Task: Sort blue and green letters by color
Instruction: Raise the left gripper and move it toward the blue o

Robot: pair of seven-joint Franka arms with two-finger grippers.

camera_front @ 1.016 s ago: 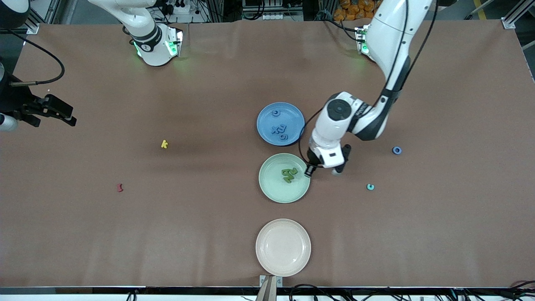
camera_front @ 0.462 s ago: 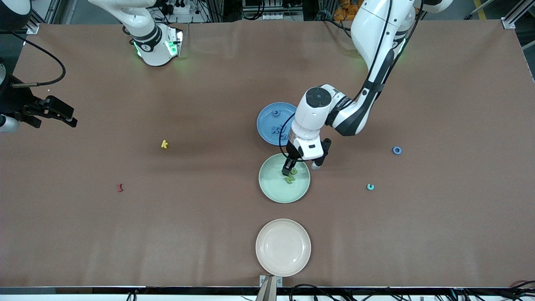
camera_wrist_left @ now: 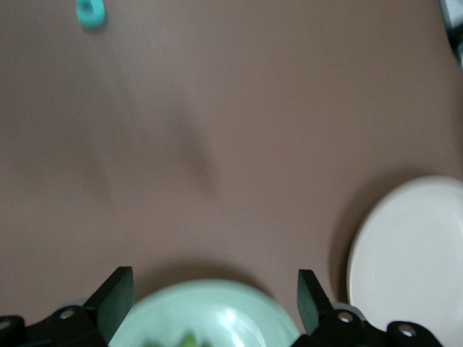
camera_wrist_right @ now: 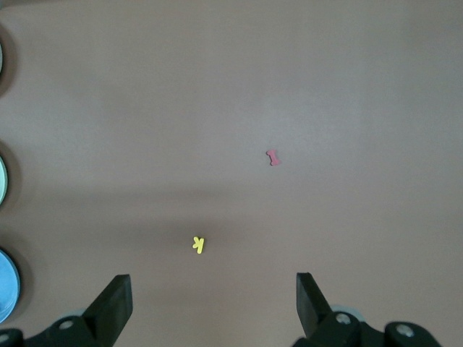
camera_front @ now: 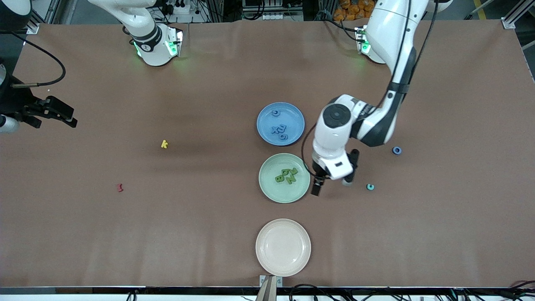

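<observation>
Left hand [camera_front: 330,184] hangs just above the bench [camera_front: 418,234] beside the green plate [camera_front: 271,190], fingers spread wide, holding nothing. Olive green letters [camera_front: 286,176], small chunky shapes, lie clustered in that plate beside the hand. Medium blue letters [camera_front: 279,126] lie in the blue plate [camera_front: 267,121], farther from the front camera. Right hand [camera_wrist_right: 210,307] waits high over the bench, wide open, empty

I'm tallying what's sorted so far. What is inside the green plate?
Four olive green letters lie clustered in the green plate, toward the blue plate. The open left claw hangs just off its rim, covering nothing inside.
</observation>
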